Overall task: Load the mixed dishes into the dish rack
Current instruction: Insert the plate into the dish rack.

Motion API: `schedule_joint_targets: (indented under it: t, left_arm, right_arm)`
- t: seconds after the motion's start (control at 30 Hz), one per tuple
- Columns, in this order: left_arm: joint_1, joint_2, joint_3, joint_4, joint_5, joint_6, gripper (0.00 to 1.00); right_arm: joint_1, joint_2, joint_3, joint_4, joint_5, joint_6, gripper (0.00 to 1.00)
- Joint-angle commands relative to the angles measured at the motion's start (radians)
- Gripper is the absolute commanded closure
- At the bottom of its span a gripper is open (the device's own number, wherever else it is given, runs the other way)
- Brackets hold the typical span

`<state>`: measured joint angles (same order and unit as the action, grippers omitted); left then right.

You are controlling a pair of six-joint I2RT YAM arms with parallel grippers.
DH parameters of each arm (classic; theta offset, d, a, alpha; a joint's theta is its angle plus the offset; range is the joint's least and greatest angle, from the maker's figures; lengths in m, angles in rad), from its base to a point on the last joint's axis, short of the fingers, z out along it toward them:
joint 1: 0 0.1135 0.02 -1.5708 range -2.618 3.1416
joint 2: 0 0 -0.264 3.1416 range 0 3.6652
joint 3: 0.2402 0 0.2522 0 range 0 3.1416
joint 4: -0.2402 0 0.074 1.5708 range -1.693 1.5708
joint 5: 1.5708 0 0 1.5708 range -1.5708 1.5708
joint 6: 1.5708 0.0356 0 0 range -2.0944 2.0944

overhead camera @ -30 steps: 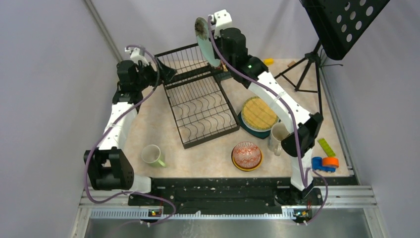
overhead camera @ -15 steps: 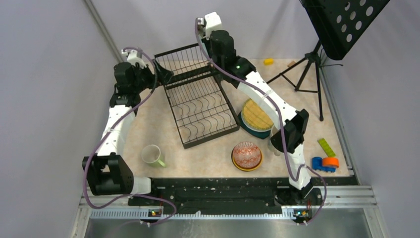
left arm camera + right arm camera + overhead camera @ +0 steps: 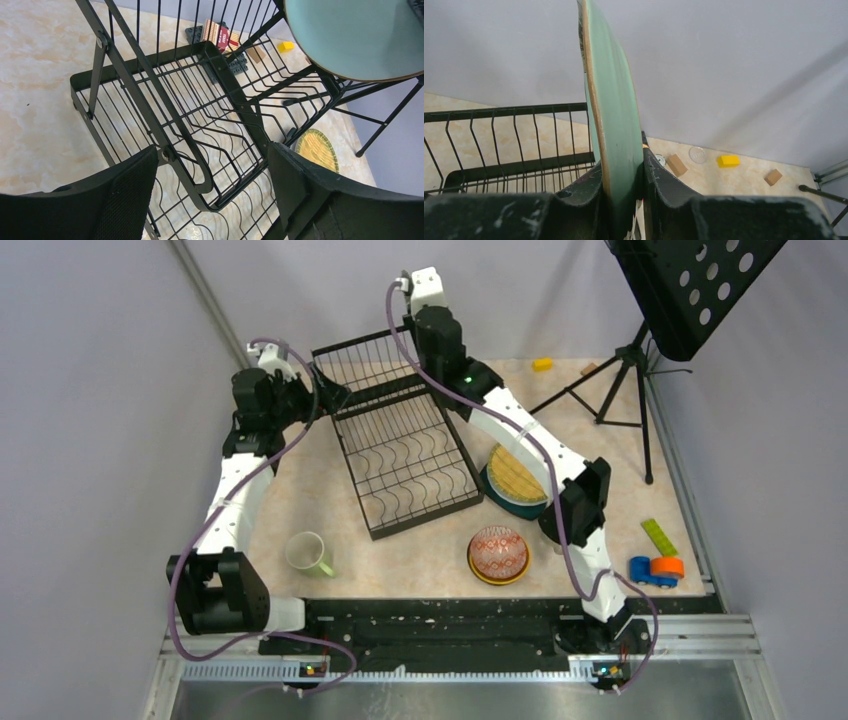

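The dish rack (image 3: 400,445) is a black wire rack in mid-table, its raised section at the back. In the right wrist view my right gripper (image 3: 624,182) is shut on the lower rim of a pale teal plate (image 3: 614,110). The plate stands on edge above the rack's raised back part (image 3: 504,142). From the left wrist the same plate (image 3: 350,35) hangs over the rack (image 3: 215,95). My left gripper (image 3: 212,152) is open beside the rack's back-left corner (image 3: 335,390) and holds nothing. A cream-yellow plate (image 3: 515,475) tops a stack right of the rack.
A light-green mug (image 3: 308,553) stands front left. A red-patterned bowl (image 3: 497,552) sits front centre. A blue toy car (image 3: 652,569) and green block (image 3: 659,536) lie at the right. The music stand (image 3: 690,285) rises at the back right. Small blocks (image 3: 728,160) lie to the right of the rack's back part.
My right arm has moved the plate slightly left, over the rack's raised section, and the plate now hardly shows in the top view. The left arm has barely moved.
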<state>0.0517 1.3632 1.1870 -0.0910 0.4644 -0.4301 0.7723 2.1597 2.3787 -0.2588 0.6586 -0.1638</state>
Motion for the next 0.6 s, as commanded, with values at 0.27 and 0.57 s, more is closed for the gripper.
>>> schedule_joint_targets:
  t: [0.27,0.57]
  left_arm:
    - [0.004,-0.030,-0.001,0.036,0.037,-0.006,0.17]
    - [0.003,-0.031,0.005,0.027,0.036,-0.002,0.17]
  right_arm:
    - [0.032,0.020,0.064,0.153,0.099,0.031,1.00]
    - [0.053,0.000,0.107,0.200,0.113,-0.041,1.00]
